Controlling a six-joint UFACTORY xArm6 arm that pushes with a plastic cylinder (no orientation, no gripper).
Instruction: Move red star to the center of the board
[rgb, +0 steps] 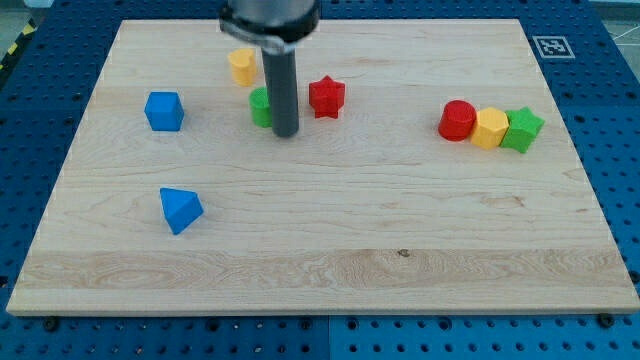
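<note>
Tabletop (330, 250) mostly bare at centre. Red star (326, 97) sits toward the view's top, short of centre; push seemingly not yet begun. No pincer on this rig; my tip (286, 133) rests just left of star, apart, green block (261, 106) beside it.

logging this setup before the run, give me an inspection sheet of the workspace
surface: wooden board, flat, light grain, small dark knot near the view's bottom.
job's things: red star, upper middle of the board.
clutter: blue cube; blue triangular block; yellow block; green block partly hidden by the rod; red cylinder, yellow hexagonal block and green star in a row at the view's right.
end effector: my tip sits between green block and red star.
cables: nothing seen.
surroundings: blue perforated table; marker tag.
</note>
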